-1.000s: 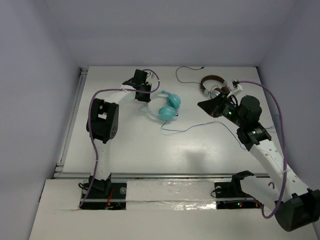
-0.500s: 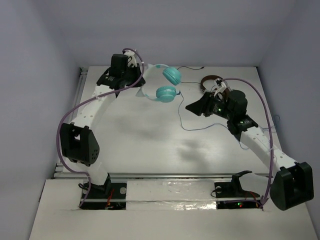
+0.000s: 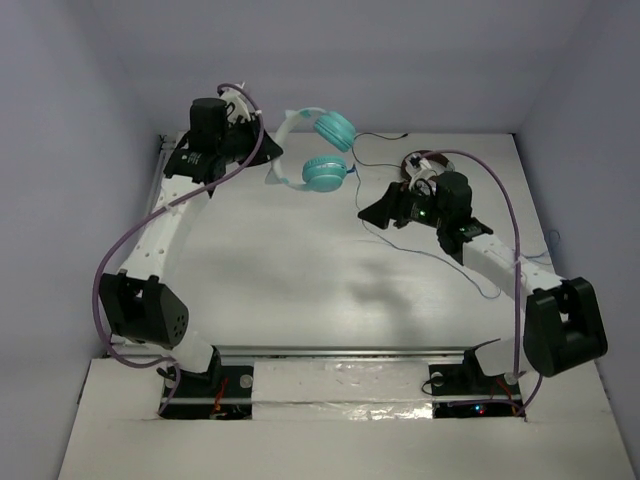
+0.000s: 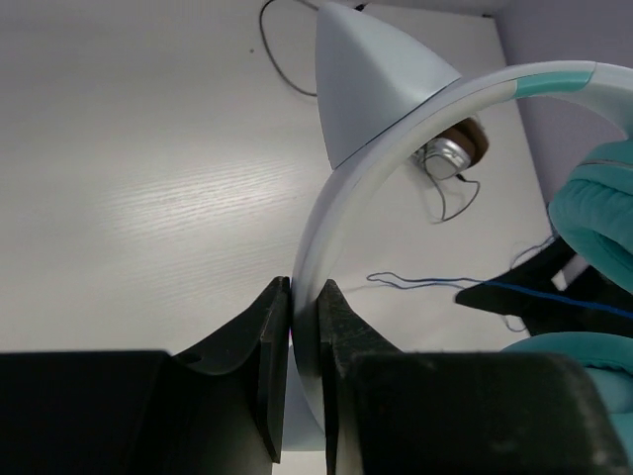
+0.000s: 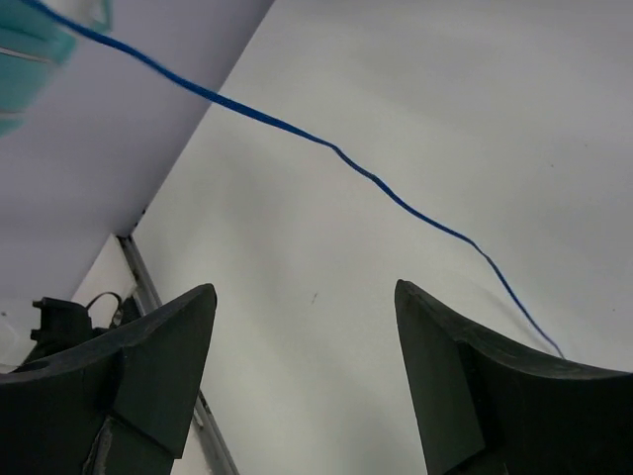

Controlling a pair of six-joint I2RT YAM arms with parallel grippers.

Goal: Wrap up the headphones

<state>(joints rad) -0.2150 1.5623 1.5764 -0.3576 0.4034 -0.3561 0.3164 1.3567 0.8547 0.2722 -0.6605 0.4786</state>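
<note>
The headphones (image 3: 325, 173), with teal cups and a white-and-blue headband (image 4: 396, 129), hang in the air at the back left. My left gripper (image 3: 270, 170) is shut on the headband, which is pinched between its fingers (image 4: 305, 297). The thin blue cable (image 5: 336, 148) runs down from the cups toward the table and passes in front of my right gripper (image 5: 303, 287) without touching it. My right gripper (image 3: 372, 212) stands wide open with nothing in it, just right of and below the cups.
Brown-and-silver headphones (image 3: 412, 162) lie at the back right, partly behind my right arm, with their dark cable (image 3: 375, 140) looping toward the back wall. A metal rail (image 3: 140, 250) runs along the table's left edge. Walls close the table on three sides.
My left arm has lifted the headphones off the table and carried them up and back. My right gripper has opened wide and moved left, toward the hanging cable.
</note>
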